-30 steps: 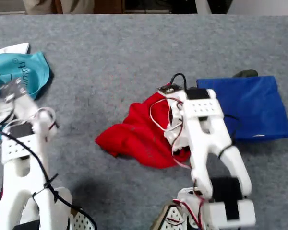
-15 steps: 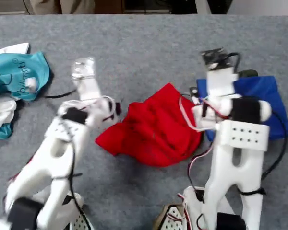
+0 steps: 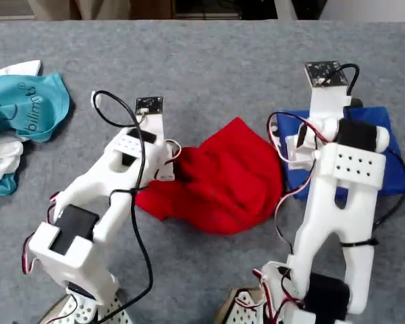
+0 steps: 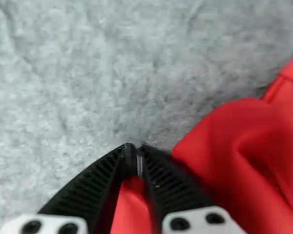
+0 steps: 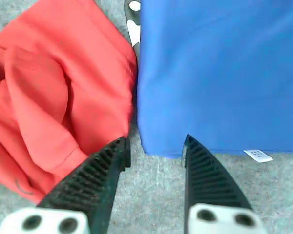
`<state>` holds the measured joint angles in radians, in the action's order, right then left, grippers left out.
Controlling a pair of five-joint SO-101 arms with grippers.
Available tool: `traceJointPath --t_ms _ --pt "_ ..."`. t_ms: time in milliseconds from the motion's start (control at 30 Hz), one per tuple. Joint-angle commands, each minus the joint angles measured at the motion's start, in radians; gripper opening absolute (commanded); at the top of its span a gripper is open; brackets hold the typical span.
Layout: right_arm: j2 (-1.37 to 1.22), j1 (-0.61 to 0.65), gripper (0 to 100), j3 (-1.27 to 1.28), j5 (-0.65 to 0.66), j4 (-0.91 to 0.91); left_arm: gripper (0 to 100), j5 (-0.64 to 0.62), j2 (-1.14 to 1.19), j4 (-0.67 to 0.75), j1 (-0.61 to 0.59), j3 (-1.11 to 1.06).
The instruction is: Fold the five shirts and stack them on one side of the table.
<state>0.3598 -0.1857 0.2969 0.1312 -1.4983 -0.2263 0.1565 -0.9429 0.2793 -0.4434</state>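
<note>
Cloth of red shirt (image 4: 244,161) is pinched between left gripper (image 4: 135,157) fingers, closed on it. Right gripper (image 5: 155,145) fingers spread open, blue shirt (image 5: 219,73) corner between tips, red shirt beside one finger.

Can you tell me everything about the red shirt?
The red shirt is soft-looking cloth, crumpled and unfolded, full of creases. It lies in a heap in the middle of the grey table, between the two arms. The left tool is shut, pinching a bit of its cloth. On the other side its edge lies right against the folded blue shirt, and the right tool hangs open above that spot.
</note>
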Motion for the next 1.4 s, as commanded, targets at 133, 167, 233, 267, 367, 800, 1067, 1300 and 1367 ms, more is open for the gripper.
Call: traceJointPath --t_ms 133,167,233,267,367,800,1067,1300,1367 --pt "-0.081 -0.007 18.5 -0.051 -0.025 0.029 2 0.002 -0.019 -0.071 -0.218 0.057" --pt "-0.093 -0.007 18.5 -0.051 -0.025 0.029 2 0.017 -0.028 -0.080 -0.253 0.058" --pt "-0.117 -0.007 18.5 -0.053 -0.025 0.029 2 0.074 -0.050 -0.094 -0.325 0.057" --pt "-0.128 -0.007 18.5 -0.053 -0.025 0.029 2 0.097 -0.061 -0.098 -0.359 0.054" --pt "-0.162 0.019 18.5 -0.050 -0.025 0.025 2 0.157 -0.091 -0.100 -0.468 0.038" --pt "-0.289 0.306 18.5 -0.067 -0.127 0.089 2 0.230 -0.122 -0.262 -0.376 0.040" --pt "-0.553 0.456 18.4 -0.202 -0.192 0.281 2 0.143 -0.266 -0.302 -0.150 0.000" --pt "-0.889 0.355 0.5 -0.415 -0.169 0.287 2 0.094 -0.314 -0.006 -0.043 -0.181" --pt "-0.954 0.331 1.0 -0.489 -0.155 0.276 2 0.077 -0.306 0.141 -0.035 -0.252"
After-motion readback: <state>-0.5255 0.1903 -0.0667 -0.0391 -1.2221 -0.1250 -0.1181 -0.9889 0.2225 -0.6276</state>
